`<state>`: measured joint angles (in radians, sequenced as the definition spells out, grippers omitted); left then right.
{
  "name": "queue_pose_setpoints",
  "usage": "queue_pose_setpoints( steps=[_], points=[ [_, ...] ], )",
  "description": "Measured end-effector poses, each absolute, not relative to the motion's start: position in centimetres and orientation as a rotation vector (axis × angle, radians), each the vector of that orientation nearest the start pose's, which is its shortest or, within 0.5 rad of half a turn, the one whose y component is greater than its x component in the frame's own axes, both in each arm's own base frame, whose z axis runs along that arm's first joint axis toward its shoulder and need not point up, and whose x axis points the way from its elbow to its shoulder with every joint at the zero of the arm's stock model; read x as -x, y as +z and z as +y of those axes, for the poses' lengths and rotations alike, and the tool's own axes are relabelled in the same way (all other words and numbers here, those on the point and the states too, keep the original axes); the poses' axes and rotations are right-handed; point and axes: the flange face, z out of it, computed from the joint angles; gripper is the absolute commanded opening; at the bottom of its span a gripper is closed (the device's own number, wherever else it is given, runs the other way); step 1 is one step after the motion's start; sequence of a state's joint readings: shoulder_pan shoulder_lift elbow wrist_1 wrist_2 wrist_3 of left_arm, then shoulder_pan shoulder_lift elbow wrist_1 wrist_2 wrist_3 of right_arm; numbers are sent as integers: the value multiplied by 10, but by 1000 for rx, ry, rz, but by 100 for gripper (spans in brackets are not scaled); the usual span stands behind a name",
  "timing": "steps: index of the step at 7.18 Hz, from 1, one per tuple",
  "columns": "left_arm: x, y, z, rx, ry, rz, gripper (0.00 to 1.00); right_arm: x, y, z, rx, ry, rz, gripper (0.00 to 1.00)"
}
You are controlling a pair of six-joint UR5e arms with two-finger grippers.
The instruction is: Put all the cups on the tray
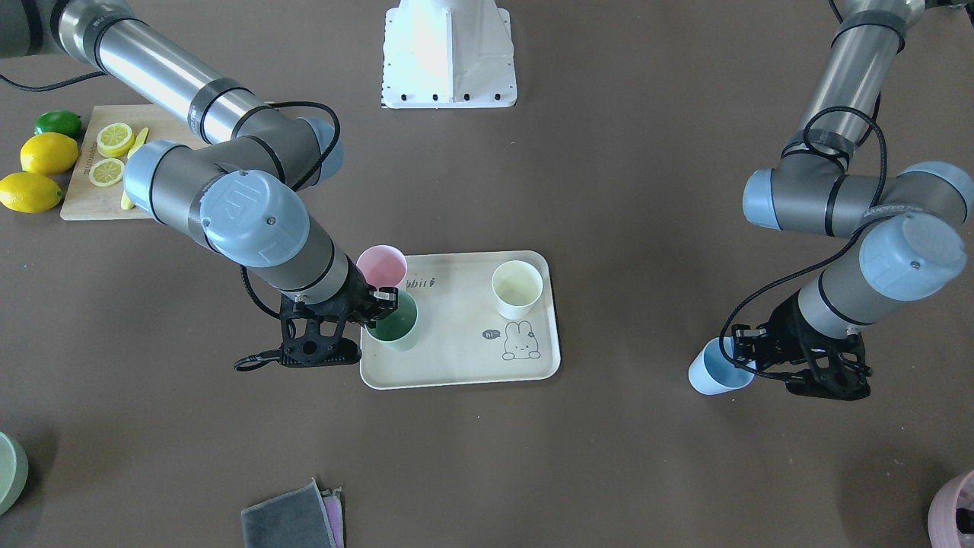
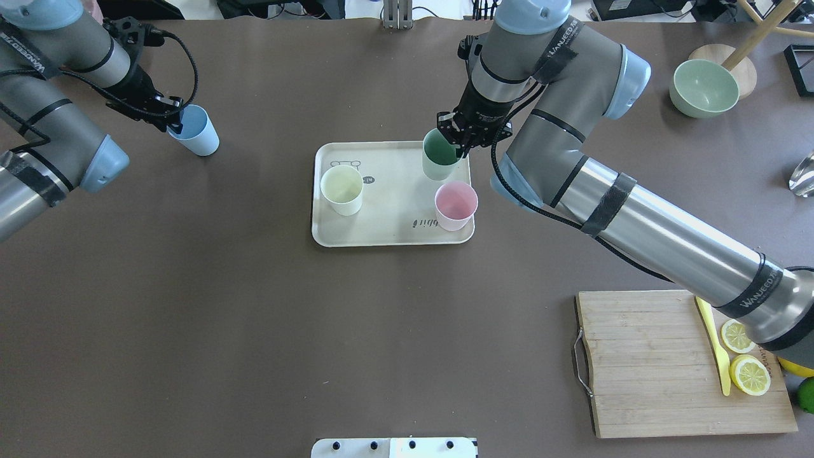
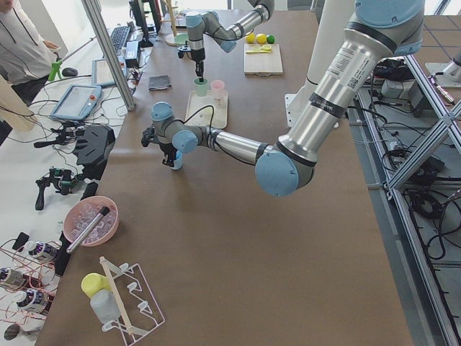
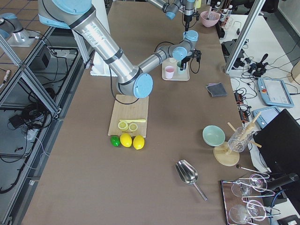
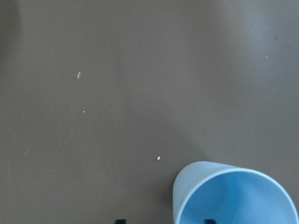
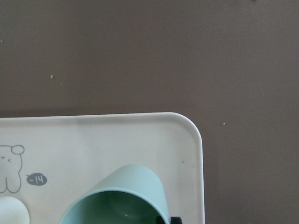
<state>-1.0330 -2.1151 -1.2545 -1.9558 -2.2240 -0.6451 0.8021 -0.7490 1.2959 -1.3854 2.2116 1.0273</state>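
Note:
The cream tray lies mid-table. On it stand the pink cup and the cream-white cup. My right gripper is shut on the rim of the sage green cup, upright at the tray's corner; I cannot tell whether its base touches. The light blue cup stands on the table left of the tray. My left gripper is open, with one finger inside its rim and one outside.
A wooden cutting board with lemon slices and a yellow knife lies at the near right. A larger green bowl sits at the far right. A grey cloth and a mauve container lie at the far edge.

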Motion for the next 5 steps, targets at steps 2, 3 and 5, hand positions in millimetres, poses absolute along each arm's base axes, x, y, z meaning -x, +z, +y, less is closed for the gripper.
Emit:
queue_pose_setpoints(
  steps=[2, 3, 5],
  points=[
    [-319, 400, -668, -106, 60, 918, 0, 489, 236, -609, 38, 23, -928, 100],
    [-332, 364, -670, -91, 34, 945, 0, 486, 233, -612, 37, 37, -931, 100],
    [-391, 294, -655, -54, 9, 988, 0, 460, 232, -631, 20, 63, -935, 100]
  ],
)
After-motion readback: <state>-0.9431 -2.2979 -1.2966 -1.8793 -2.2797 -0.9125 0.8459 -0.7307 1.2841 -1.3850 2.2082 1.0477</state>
